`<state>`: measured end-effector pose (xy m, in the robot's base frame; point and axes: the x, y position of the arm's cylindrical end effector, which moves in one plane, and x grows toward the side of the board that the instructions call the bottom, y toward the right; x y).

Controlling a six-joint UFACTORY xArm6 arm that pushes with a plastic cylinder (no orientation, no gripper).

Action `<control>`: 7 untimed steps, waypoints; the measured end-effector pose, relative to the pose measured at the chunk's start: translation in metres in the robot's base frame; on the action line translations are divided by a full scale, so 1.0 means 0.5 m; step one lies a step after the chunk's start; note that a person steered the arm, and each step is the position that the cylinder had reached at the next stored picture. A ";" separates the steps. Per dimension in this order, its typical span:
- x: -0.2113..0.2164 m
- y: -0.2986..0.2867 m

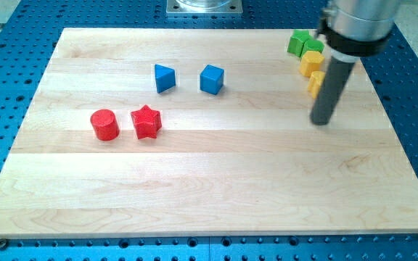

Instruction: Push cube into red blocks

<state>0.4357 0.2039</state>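
A blue cube (212, 79) sits on the wooden board (209, 181) near the top middle. A second blue block (165, 77), of triangular shape, lies to its left. A red cylinder (104, 124) and a red star (146, 122) stand side by side at the view's left, below the blue blocks. My tip (323, 120) rests on the board at the view's right, well to the right of the cube and far from the red blocks. It touches no block.
A cluster of two green blocks (303, 44) and two yellow blocks (311, 63) sits at the top right, partly hidden behind the rod. A blue perforated table (412, 109) surrounds the board. A metal mount (205, 6) is at the top.
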 end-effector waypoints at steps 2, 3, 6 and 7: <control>-0.172 0.033; -0.043 -0.001; -0.221 -0.328; -0.110 -0.435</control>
<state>0.3806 -0.0136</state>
